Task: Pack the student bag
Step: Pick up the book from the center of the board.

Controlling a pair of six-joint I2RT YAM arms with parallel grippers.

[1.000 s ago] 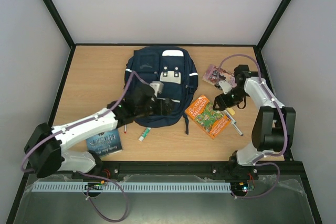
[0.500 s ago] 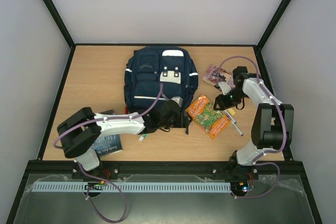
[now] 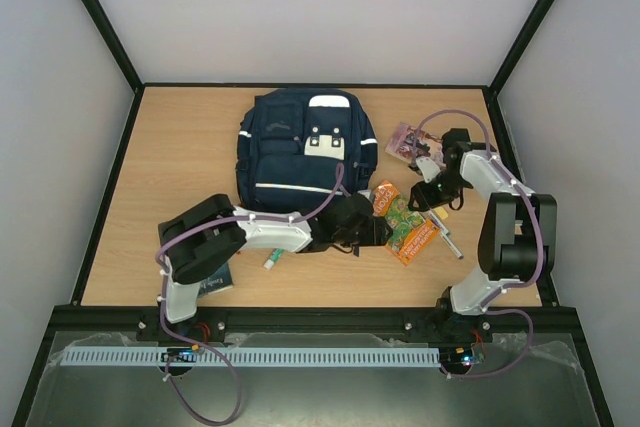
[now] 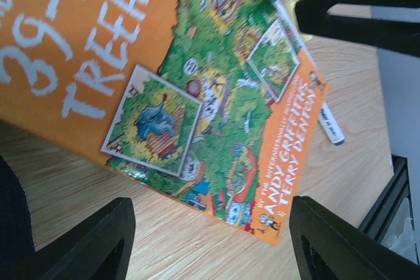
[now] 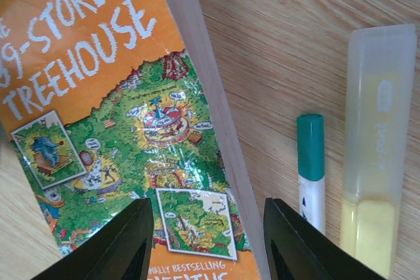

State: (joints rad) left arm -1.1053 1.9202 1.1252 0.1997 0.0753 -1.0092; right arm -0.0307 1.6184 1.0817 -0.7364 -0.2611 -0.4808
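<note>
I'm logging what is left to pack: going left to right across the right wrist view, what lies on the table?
orange Treehouse book → green-capped pen → yellow highlighter

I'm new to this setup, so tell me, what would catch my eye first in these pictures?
The big navy-blue fabric backpack lies flat mid-table. Just right of it, a bright orange paperback book lies face up, the left hand open over its corner and the right hand open above its edge, beside a green-capped pen and a yellow highlighter.
</note>
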